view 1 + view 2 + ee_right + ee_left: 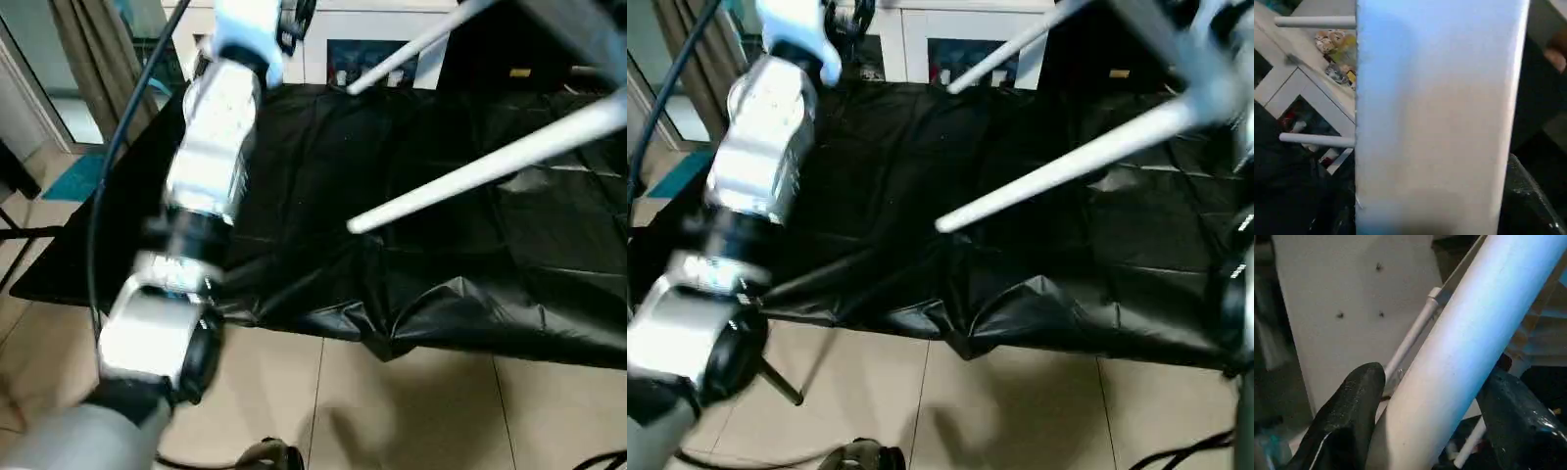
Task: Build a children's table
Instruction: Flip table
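Children's table (509, 157) parts are seen lifted above the black-covered bench (323, 196): two long white tubular legs cross the upper right of the head views, slanting down toward the middle of the frame with their free ends in the air. In the left wrist view one white leg (1469, 347) lies between the two black fingers (1347, 416) of the left gripper (1435, 421), which stand on either side of the tube and appear closed on it. In the right wrist view a broad white surface (1435, 122), judged to be part of the table, covers the middle of the picture close to the camera, with two more white legs (1315, 139) jutting out at the left of that picture; whether the right gripper's fingers are open or clamped cannot be told. The silver left forearm (211, 147) rises through the left of the head views toward the upper edge. The step in hand is judged to be the lifting and turning of the table with its legs already seated, so the build seems well along. The next move is judged to call for the table to be rotated until the leg ends point down, then lowered evenly so that all feet meet a flat surface together, with the hold on the leg kept firm so the tube is not levered out of its socket.
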Available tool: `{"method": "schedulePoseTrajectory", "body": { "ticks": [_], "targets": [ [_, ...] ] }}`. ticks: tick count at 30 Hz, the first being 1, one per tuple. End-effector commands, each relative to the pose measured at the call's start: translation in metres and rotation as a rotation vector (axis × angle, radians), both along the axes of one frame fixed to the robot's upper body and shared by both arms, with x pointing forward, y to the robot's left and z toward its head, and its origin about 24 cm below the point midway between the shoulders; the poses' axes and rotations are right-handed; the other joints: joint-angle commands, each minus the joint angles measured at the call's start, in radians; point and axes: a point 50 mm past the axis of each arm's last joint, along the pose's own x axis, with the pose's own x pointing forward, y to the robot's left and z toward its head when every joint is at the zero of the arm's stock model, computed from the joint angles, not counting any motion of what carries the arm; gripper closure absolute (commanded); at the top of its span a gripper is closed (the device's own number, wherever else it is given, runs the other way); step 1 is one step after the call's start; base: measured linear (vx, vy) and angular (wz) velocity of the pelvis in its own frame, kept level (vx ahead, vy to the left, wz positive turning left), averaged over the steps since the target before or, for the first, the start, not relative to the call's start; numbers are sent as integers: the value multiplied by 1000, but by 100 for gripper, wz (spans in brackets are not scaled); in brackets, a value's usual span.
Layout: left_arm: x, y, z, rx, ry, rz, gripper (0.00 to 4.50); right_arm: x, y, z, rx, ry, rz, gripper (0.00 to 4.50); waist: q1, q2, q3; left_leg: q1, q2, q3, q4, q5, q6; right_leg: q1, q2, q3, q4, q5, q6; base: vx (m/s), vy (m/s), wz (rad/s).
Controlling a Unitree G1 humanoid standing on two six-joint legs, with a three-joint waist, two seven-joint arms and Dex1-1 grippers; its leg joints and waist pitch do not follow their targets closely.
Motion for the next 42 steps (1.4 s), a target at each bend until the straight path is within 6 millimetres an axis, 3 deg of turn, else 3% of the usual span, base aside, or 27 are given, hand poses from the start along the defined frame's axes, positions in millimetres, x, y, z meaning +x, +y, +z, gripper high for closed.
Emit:
{"method": "schedulePoseTrajectory", "body": {
  "ticks": [1,3,4,7,8,9,10,11,12,14,15,18,19,23,25,27,30,35,38,41,42],
  "targets": [
    [2,0,-21,-179,119,-43,160,1,8,6,-50,1,41,257,-15,-43,-81,57,92,-59,-73,-202,105,23,-50,22,-63,-74,-293,0,0,0],
    [-2,0,-32,-182,154,-41,160,-1,11,22,-61,-18,48,257,-15,-42,-77,60,92,-60,-78,-244,85,18,-47,23,-70,-116,-278,0,0,0],
    [-2,1,-33,-180,156,-41,160,-2,11,24,-59,-22,51,257,-17,-50,-75,60,94,-62,-81,-272,71,19,-49,23,-71,-145,-272,0,0,0],
    [-5,2,-31,-162,146,-35,165,-2,13,30,-46,-34,67,257,-19,-40,-72,73,97,-65,-92,-368,6,4,-44,26,-78,-205,-233,0,0,0],
    [-5,2,-30,-157,141,-30,169,-2,14,31,-38,-35,76,204,-21,-40,-71,76,97,-67,-98,-402,-20,1,-40,25,-79,-201,-222,0,0,0],
    [-5,3,-28,-150,134,-21,170,-1,15,31,-35,-37,82,191,-22,-41,-69,82,96,-66,-101,-440,-42,-5,-39,27,-81,-198,-213,0,0,0],
    [-5,4,-26,-147,129,-17,171,-1,16,30,-34,-38,85,191,-24,-52,-68,80,95,-65,-103,-448,-47,-3,-40,27,-81,-196,-209,0,0,0],
    [-5,5,-25,-145,128,-15,171,0,17,29,-31,-40,89,191,-23,-50,-70,77,95,-67,-103,-441,-49,0,-43,27,-77,-185,-208,0,0,0],
    [-5,6,-25,-144,127,-14,173,1,18,28,-28,-40,93,185,-23,-49,-75,66,94,-70,-104,-388,-38,10,-47,26,-70,-136,-199,0,0,0],
    [-5,6,-25,-144,129,-13,182,1,19,28,-26,-39,96,149,-20,-51,-78,65,93,-63,-95,-300,0,11,-48,27,-66,-54,-216,0,0,0],
    [-6,7,-24,-140,129,-13,184,1,19,27,-18,-43,104,148,-17,-45,-78,63,91,-62,-92,-283,11,12,-50,28,-65,-41,-223,0,0,0],
    [-7,7,-24,-134,131,-10,191,1,20,25,42,-77,146,131,-15,-45,-83,56,92,-61,-85,-223,56,20,-53,25,-60,-7,-246,0,0,0],
    [-7,7,-24,-133,133,-11,198,0,20,24,63,-90,168,105,-15,-45,-84,56,92,-61,-84,-216,61,19,-51,25,-58,3,-250,0,0,0],
    [-7,6,-24,-130,134,-12,211,-1,22,22,82,-128,215,80,-15,-43,-86,52,92,-61,-79,-187,93,19,-50,21,-53,39,-263,0,0,0],
    [-7,6,-24,-128,133,-11,216,-2,23,22,86,-141,238,60,-15,-44,-88,52,92,-60,-77,-176,99,18,-48,19,-52,47,-267,0,0,0],
    [-6,6,-24,-124,133,-11,222,-6,26,23,98,-189,293,48,-14,-38,-86,50,93,-61,-78,-192,100,18,-50,20,-53,37,-264,0,0,0],
    [-6,6,-23,-117,130,-9,228,-13,30,27,102,-297,365,23,-15,-40,-87,53,95,-62,-82,-216,89,18,-51,18,-56,23,-253,0,0,0],
    [-5,11,-22,-106,120,6,235,-38,26,36,249,-646,408,23,-15,-46,-90,53,94,-59,-79,-171,108,17,-51,18,-49,61,-251,0,0,0],
    [-5,15,-22,-93,109,20,238,-42,14,18,414,-769,308,23,-12,-44,-94,54,93,-59,-78,-136,117,17,-51,17,-48,67,-244,0,0,0],
    [-5,16,-22,-89,106,24,240,-44,10,11,454,-795,272,5,-15,-44,-94,57,91,-57,-83,-148,100,16,-48,16,-54,40,-235,0,0,0],
    [-4,18,-21,-86,105,30,241,-42,5,-9,557,-806,220,0,-19,-46,-93,56,88,-56,-84,-179,85,17,-48,16,-59,9,-234,0,0,0]
  ]
}}
